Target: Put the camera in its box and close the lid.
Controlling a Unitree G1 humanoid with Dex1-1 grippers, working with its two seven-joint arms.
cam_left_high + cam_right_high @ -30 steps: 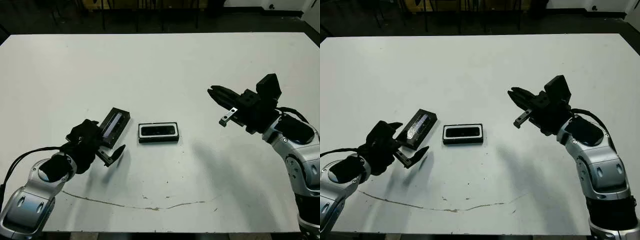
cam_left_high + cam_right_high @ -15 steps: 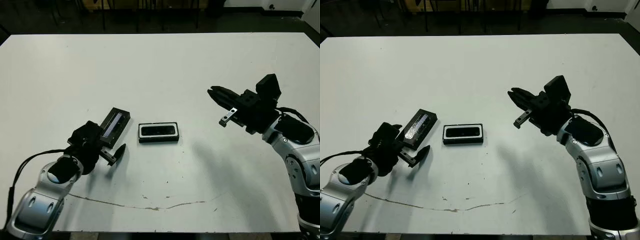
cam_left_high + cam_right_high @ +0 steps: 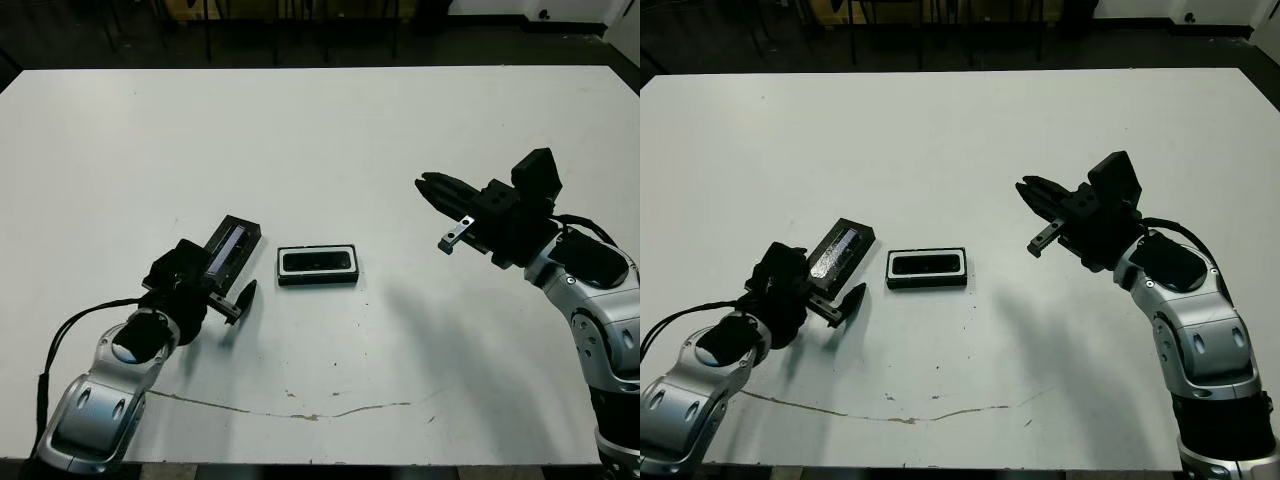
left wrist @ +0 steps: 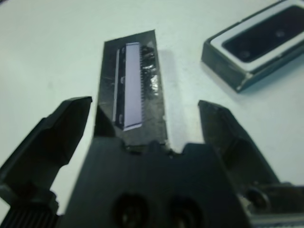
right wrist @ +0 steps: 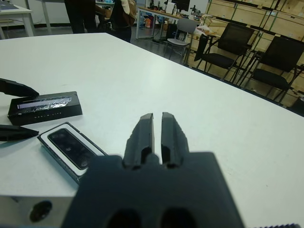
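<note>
On the table [image 3: 320, 130], box [image 3: 317, 265] near the middle, camera [image 3: 316, 262] lying inside it. Just left of the box, apart from it: lid [image 3: 229, 246], lying flat at a slant. Left gripper [image 4: 145, 128] at the lid's near end, one finger [image 4: 52, 137] on each side of it, not touching. Right gripper [image 3: 432, 187] well to the right of the box, raised above the table. Beyond the far edge of the table in the right wrist view: chairs [image 5: 228, 47] and a standing person [image 5: 102, 16].

The left gripper [image 3: 222, 283] has moved forward, seemingly straddling the lid [image 3: 228, 245].
</note>
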